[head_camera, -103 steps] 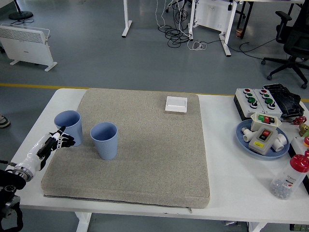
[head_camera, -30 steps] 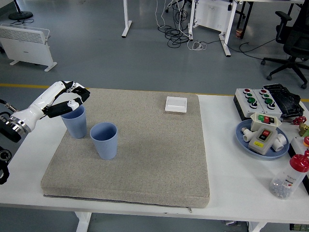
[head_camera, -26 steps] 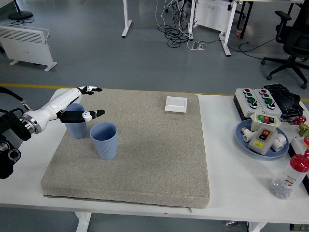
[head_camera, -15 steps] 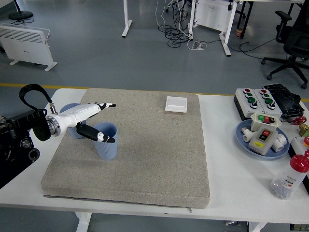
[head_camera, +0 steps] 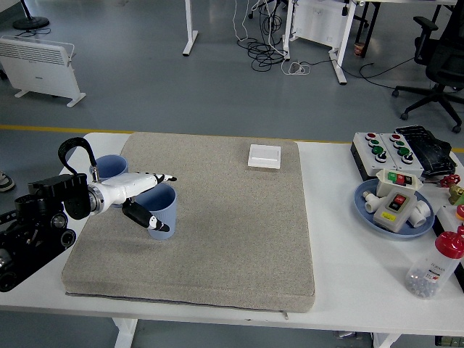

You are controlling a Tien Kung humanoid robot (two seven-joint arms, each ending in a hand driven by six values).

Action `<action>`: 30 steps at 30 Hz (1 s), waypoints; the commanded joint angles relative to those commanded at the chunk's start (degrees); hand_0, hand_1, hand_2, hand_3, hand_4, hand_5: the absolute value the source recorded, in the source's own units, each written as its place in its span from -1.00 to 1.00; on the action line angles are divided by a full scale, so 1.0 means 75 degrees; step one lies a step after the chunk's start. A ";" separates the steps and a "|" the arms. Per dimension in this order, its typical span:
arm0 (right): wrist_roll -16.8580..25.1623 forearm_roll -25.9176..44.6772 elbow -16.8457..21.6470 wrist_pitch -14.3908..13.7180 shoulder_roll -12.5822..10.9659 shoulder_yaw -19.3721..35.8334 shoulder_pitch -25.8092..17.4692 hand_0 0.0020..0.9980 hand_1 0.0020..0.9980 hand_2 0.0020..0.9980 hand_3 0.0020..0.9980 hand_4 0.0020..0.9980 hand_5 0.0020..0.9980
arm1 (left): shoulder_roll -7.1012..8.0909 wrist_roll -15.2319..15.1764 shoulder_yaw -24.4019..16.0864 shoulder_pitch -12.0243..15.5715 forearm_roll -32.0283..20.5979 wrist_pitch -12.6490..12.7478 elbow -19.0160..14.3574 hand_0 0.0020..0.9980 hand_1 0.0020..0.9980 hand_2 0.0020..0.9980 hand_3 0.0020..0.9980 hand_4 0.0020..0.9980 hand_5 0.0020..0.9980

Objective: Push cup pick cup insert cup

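Two light blue cups stand on the grey mat (head_camera: 217, 239) at its left side. The far cup (head_camera: 109, 167) is partly hidden behind my left forearm. The near cup (head_camera: 164, 212) stands upright to its right. My left hand (head_camera: 168, 203) reaches in from the left and brackets the near cup. The fingers (head_camera: 163, 177) stretch along its far rim and the thumb lies across its near side. The fingers look straight and open, and the cup rests on the mat. My right arm is out of view.
A white switch plate (head_camera: 264, 156) lies at the mat's far edge. At the right stand button boxes (head_camera: 384, 148), a blue plate (head_camera: 362, 206) with parts on it, and a red-capped bottle (head_camera: 437, 266). The table's left edge is close to the far cup.
My left hand left the far cup, swung right and came around the near cup. The arm has come further in over the table. The far cup has been pushed a little towards the mat's far edge; the near cup has hardly moved.
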 joint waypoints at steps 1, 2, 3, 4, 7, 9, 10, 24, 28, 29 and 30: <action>0.0001 0.0003 0.0000 0.0000 -0.0002 0.0000 0.0000 0.45 0.29 0.29 0.15 -0.76 -0.07 | 0.0011 -0.0067 -0.0013 0.0010 0.0045 0.0025 -0.0024 0.39 0.67 0.97 0.79 0.36 -0.96; 0.0002 0.0004 0.0000 0.0000 -0.0003 0.0000 0.0001 0.45 0.29 0.29 0.15 -0.76 -0.07 | 0.0017 -0.0101 -0.0019 0.0015 0.0064 0.0037 -0.0036 0.39 0.67 0.97 0.79 0.36 -0.96; 0.0004 0.0005 0.0000 -0.0001 -0.0002 0.0003 0.0001 0.45 0.29 0.29 0.15 -0.76 -0.07 | 0.0025 -0.0150 -0.0020 0.0019 0.0069 0.0054 -0.0064 0.39 0.67 0.97 0.79 0.36 -0.96; 0.0005 0.0006 0.0000 -0.0002 -0.0001 0.0006 0.0001 0.45 0.29 0.29 0.15 -0.76 -0.07 | 0.0031 -0.0187 -0.0020 0.0021 0.0069 0.0066 -0.0087 0.39 0.67 0.97 0.79 0.36 -0.96; 0.0004 -0.0006 0.0000 -0.0002 0.0001 0.0012 0.0004 0.45 0.29 0.29 0.15 -0.76 -0.07 | 0.0022 -0.0320 -0.0014 0.0017 0.0100 0.0124 -0.0106 0.06 0.37 0.66 0.34 -0.02 -1.00; 0.0004 -0.0009 0.0000 -0.0002 0.0001 0.0014 0.0009 0.45 0.29 0.29 0.15 -0.76 -0.07 | 0.0010 -0.0351 -0.0026 0.0014 0.0111 0.0117 -0.0081 0.06 0.37 0.66 0.34 -0.02 -1.00; 0.0005 -0.0009 0.0000 -0.0002 0.0001 0.0014 0.0009 0.45 0.29 0.29 0.15 -0.76 -0.07 | 0.0009 -0.0355 -0.0028 0.0013 0.0112 0.0116 -0.0079 0.06 0.37 0.66 0.34 -0.02 -1.00; 0.0001 -0.0021 0.0000 -0.0001 0.0004 0.0027 0.0002 0.45 0.30 0.29 0.15 -0.76 -0.07 | 0.0299 0.0264 -0.1067 0.0359 -0.0312 -0.0229 -0.1055 0.13 -0.01 -0.05 -0.04 -0.42 -1.00; 0.0003 -0.0014 0.0000 -0.0001 0.0002 0.0025 0.0006 0.45 0.30 0.29 0.15 -0.76 -0.07 | 0.0468 0.0628 -0.1645 0.0362 -0.0479 -0.0395 -0.1412 0.13 -0.01 -0.05 -0.04 -0.42 -1.00; 0.0004 -0.0011 0.0000 -0.0002 0.0002 0.0026 0.0010 0.45 0.30 0.29 0.15 -0.76 -0.07 | 0.0536 0.0679 -0.1786 0.0326 -0.0543 -0.0426 -0.1461 0.13 -0.01 -0.05 -0.04 -0.42 -1.00; 0.0005 -0.0004 0.0000 -0.0002 -0.0001 0.0022 0.0012 0.45 0.30 0.29 0.15 -0.76 -0.07 | 0.0615 0.0719 -0.1953 0.0280 -0.0611 -0.0456 -0.1488 0.14 -0.02 -0.06 -0.06 -0.43 -1.00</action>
